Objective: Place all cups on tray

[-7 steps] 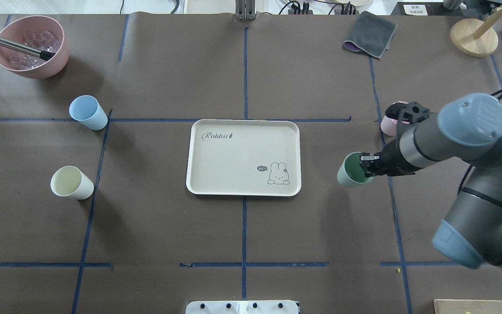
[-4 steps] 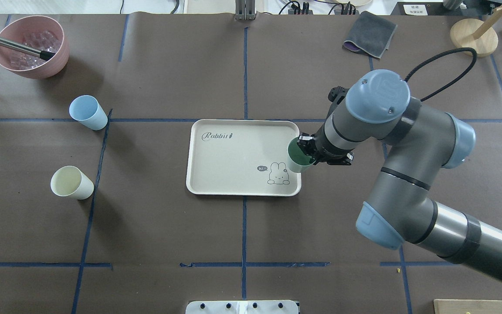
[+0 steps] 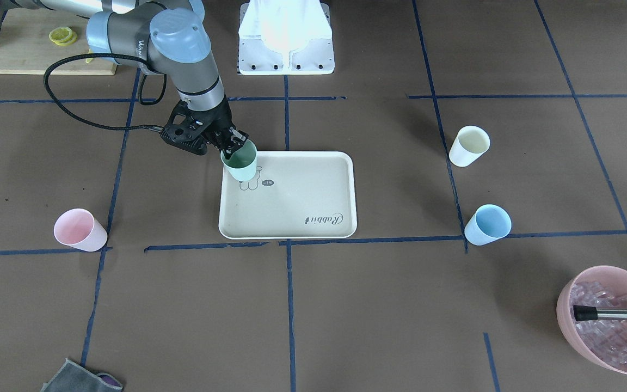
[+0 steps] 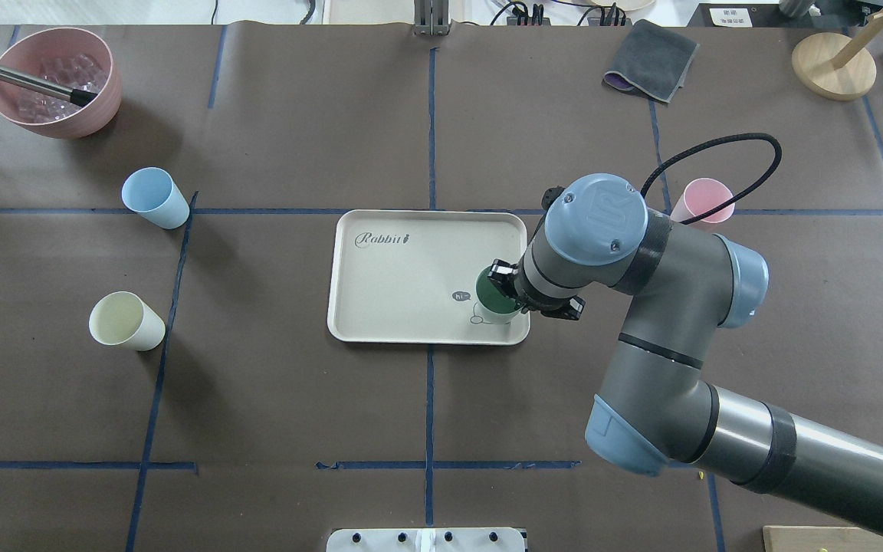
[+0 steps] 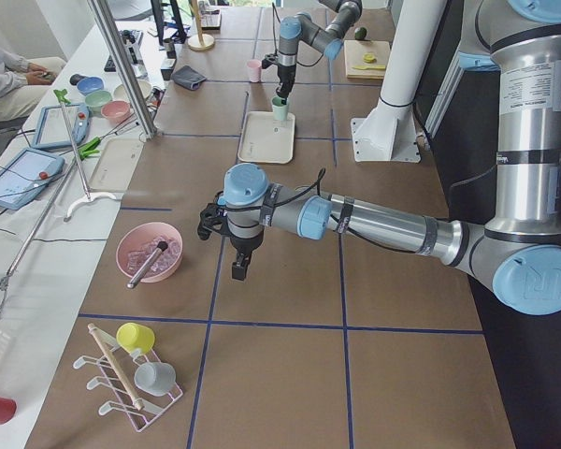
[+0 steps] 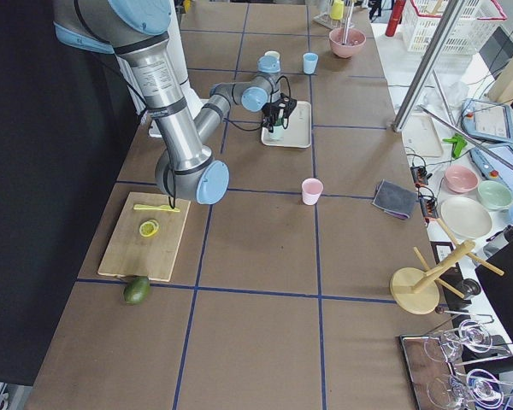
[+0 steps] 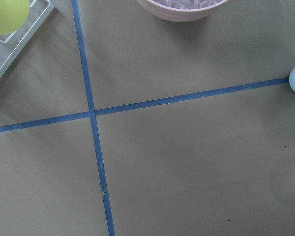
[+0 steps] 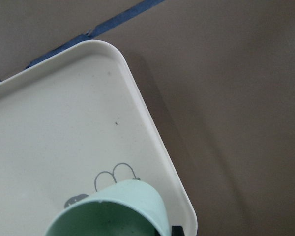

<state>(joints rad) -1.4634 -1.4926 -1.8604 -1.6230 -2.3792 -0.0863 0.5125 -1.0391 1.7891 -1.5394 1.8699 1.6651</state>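
Six cups show, two of them on a rack, and only the mint green cup (image 4: pixel 497 300) is over the tray (image 4: pixel 411 284), at the corner with the small drawing (image 3: pixel 249 185): mouth up, base down, long axis near vertical with a slight lean. Your right claw (image 4: pixel 504 287) is clamped on its rim, one finger inside. The pink cup (image 4: pixel 706 201), cream-white cup (image 4: pixel 126 322) and light blue cup (image 4: pixel 154 198) stand mouth-up on the tabletop (image 4: pixel 296 399), well apart from the tray. Your left claw (image 5: pixel 239 269) hangs above the tabletop; apart or together, you cannot tell.

Mint cup (image 3: pixel 241 163) over tray (image 3: pixel 305 188) corner
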